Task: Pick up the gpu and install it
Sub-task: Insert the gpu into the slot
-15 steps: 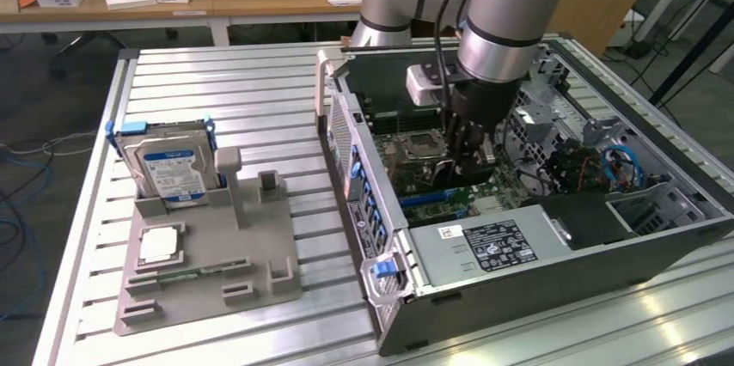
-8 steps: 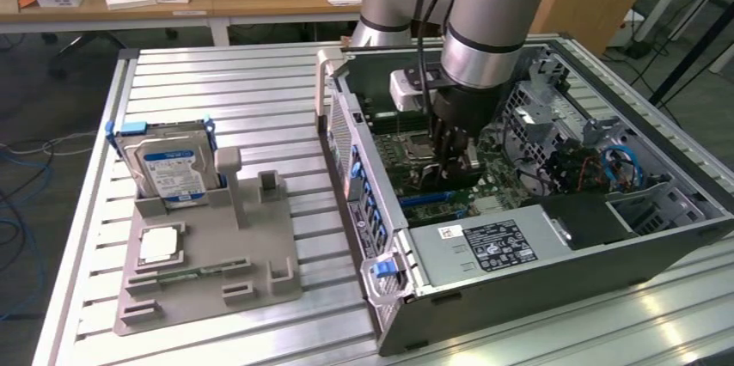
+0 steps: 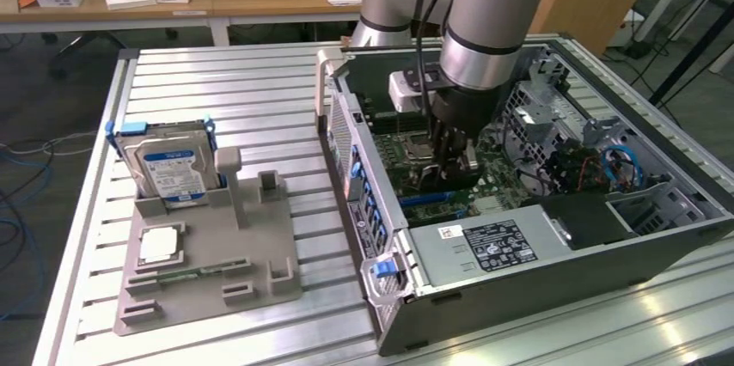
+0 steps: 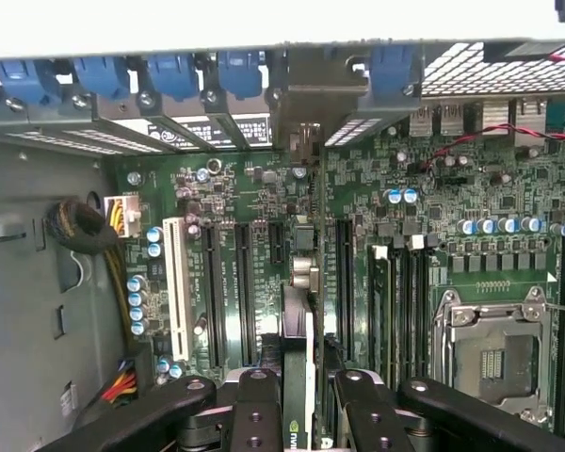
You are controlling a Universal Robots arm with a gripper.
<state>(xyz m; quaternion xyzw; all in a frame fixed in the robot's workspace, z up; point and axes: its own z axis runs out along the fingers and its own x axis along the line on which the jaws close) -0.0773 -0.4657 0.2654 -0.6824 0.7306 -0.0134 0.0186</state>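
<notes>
My gripper (image 3: 449,158) is down inside the open computer case (image 3: 367,211), just above the green motherboard (image 4: 254,202). It is shut on the gpu (image 4: 298,330), which the wrist view shows edge-on as a thin dark card between the two black fingers (image 4: 254,410). The card stands upright over the row of long black expansion slots (image 4: 245,282). Its grey metal end bracket (image 4: 306,104) is up against the case's rear slot openings. In the exterior view the gpu (image 3: 449,180) is a dark shape under the fingers, low over the board. Whether it sits in a slot I cannot tell.
A grey fixture tray (image 3: 218,284) on the slatted table holds a blue-labelled hard drive (image 3: 172,168), a silver chip (image 3: 161,246) and a memory stick (image 3: 189,273). Inside the case are a power supply (image 3: 493,241), blue slot latches (image 4: 169,75), a white slot (image 4: 179,282) and the CPU socket (image 4: 494,353).
</notes>
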